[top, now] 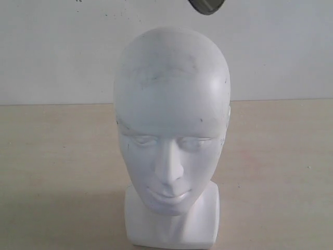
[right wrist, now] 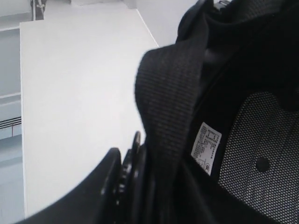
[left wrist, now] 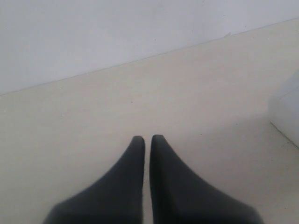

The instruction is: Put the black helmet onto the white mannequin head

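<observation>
Open surface (top: 52, 172) lies at 3 and 9 o'clock of the white mannequin head (top: 171, 125). The right jaws clamp the black helmet (top: 206, 5); left jaws together.

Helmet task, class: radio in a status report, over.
Left gripper shut, empty. Right gripper clamped on black helmet. White mannequin head bare, upright on table. No obstruction seen.

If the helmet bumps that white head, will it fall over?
Maybe. The white mannequin head looks wide on top and stands on a smaller neck base, so a sideways bump might tip it. It looks like light foam, so it may also slide on the smooth table. Straight-down pushes seem safer.
</observation>
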You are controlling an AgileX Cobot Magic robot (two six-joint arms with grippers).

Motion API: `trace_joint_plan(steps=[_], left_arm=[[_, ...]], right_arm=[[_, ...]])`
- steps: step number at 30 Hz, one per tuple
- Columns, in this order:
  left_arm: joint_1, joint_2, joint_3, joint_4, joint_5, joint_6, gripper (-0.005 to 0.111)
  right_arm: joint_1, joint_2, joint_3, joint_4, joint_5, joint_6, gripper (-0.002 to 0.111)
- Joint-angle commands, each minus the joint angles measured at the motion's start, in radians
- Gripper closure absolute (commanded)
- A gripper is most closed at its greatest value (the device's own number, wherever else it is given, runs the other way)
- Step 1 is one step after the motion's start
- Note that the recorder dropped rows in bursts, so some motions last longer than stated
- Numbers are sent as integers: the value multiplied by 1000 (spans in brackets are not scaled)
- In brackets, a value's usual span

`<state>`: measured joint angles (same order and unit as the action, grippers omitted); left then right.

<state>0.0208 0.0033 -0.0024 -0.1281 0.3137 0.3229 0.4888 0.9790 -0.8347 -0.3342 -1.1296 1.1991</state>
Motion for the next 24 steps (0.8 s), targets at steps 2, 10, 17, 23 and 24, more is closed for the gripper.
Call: trace_joint_plan(steps=[2,10,17,23,24], left_arm=[[3,-3,2,2,1,-2,102],[3,-3,2,2,-53,-2,102],[3,-3,2,2,-264,-2,102],[3,-3,2,2,-410,-117,102],[3,-3,2,2,-424,-139,102]], right_arm=[[-1,40,-125,-99,-92,114,108],[-1,43,-155,-139,-92,296,108],[2,43,-155,-208,-92,365,108],[121,59,-155,-213,-92,339,108],[149,68,-155,-209,-92,311,108]])
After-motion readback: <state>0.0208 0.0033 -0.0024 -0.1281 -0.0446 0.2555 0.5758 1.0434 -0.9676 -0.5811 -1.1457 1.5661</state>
